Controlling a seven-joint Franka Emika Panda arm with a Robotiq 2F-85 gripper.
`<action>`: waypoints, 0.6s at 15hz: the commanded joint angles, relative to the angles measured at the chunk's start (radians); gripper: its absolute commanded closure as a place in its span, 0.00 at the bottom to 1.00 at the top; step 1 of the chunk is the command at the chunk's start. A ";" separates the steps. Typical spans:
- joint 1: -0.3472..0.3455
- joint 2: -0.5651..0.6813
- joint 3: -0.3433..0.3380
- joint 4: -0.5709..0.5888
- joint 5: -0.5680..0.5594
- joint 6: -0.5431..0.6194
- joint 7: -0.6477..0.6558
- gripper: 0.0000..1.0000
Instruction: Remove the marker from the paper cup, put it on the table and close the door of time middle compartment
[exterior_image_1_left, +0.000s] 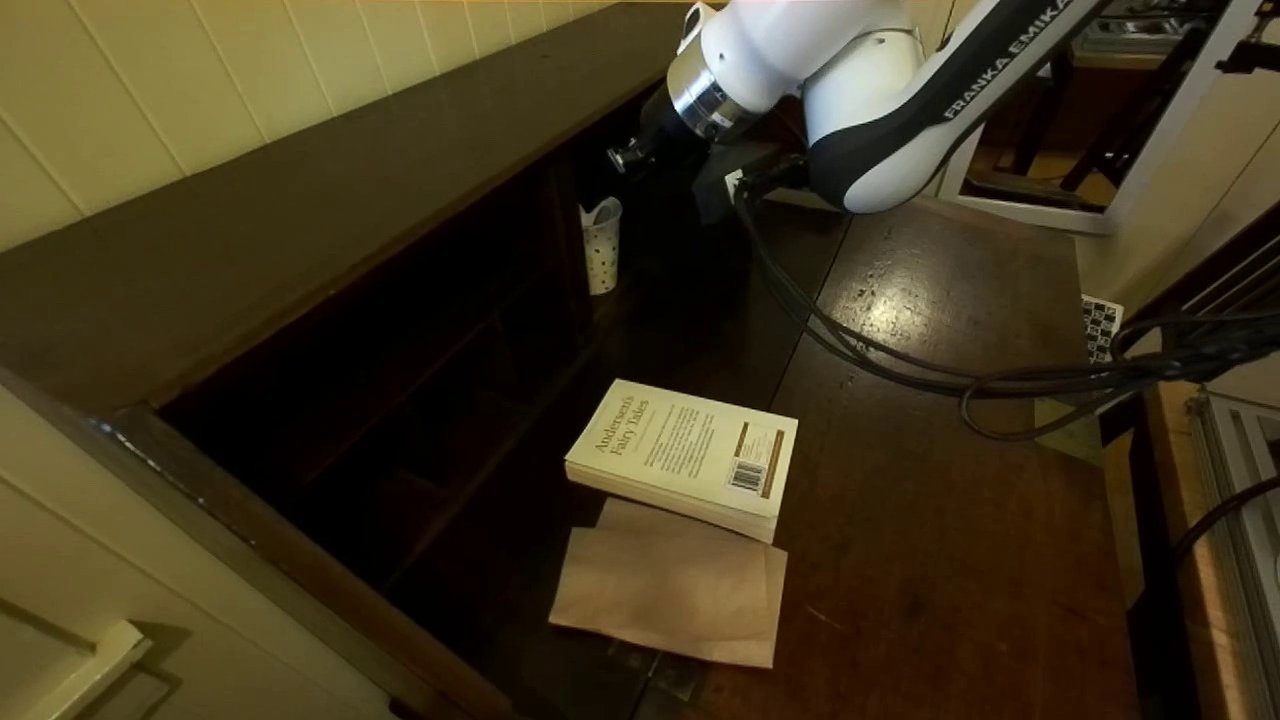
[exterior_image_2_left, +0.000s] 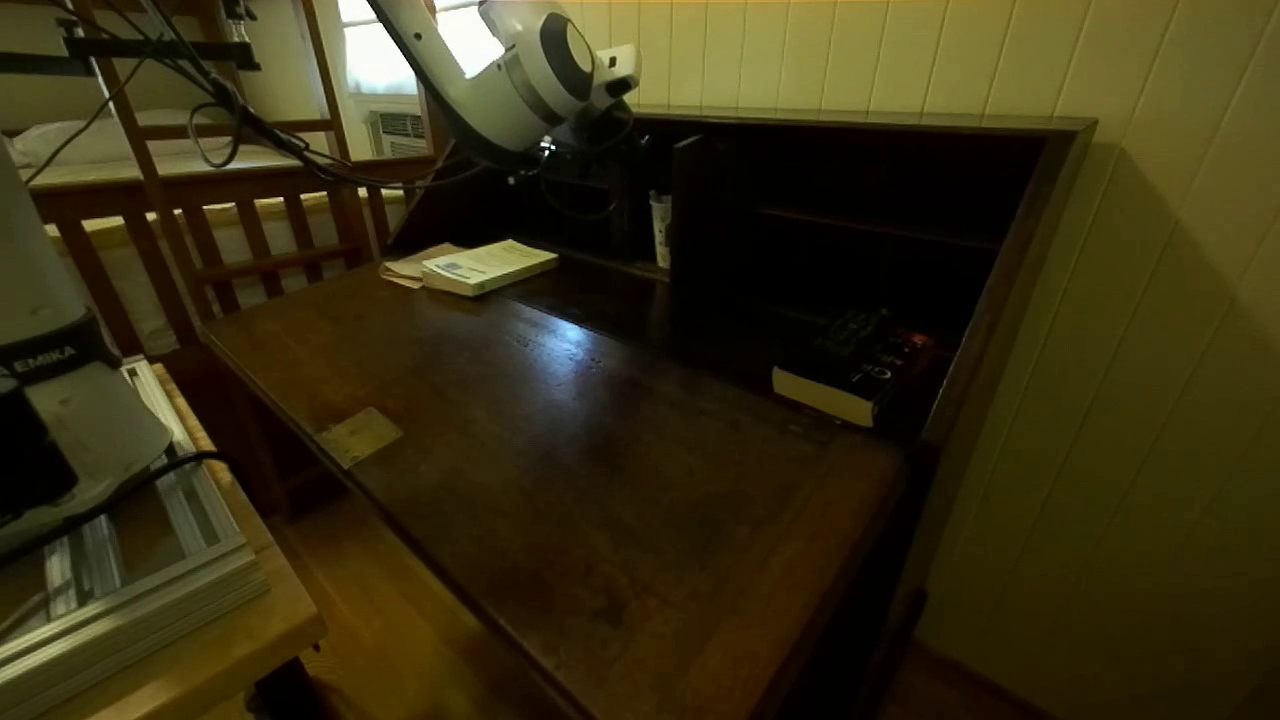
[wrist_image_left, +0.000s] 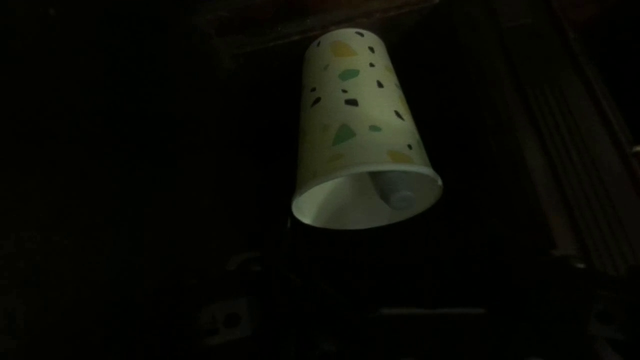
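Note:
The white paper cup with coloured specks stands upright by the cabinet; it also shows in an exterior view and in the wrist view. The grey end of the marker shows inside the cup's mouth. A flat dark panel, seemingly the door, stands out from the cabinet beside the cup. My gripper is above the cup, apart from it. In the wrist view its dim fingers are wide apart with nothing between them. The table is dark brown and glossy.
A white paperback book and a tan paper sheet lie on the table. A thick dark book lies at the cabinet's end. The cabinet's top board overhangs dark compartments. Cables hang from the arm over the table.

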 joint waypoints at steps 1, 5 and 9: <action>-0.015 0.035 0.020 0.035 0.017 0.026 0.014 0.00; -0.024 0.042 0.040 0.036 0.014 0.022 0.014 0.00; -0.024 0.050 0.038 0.047 0.017 0.021 0.012 0.02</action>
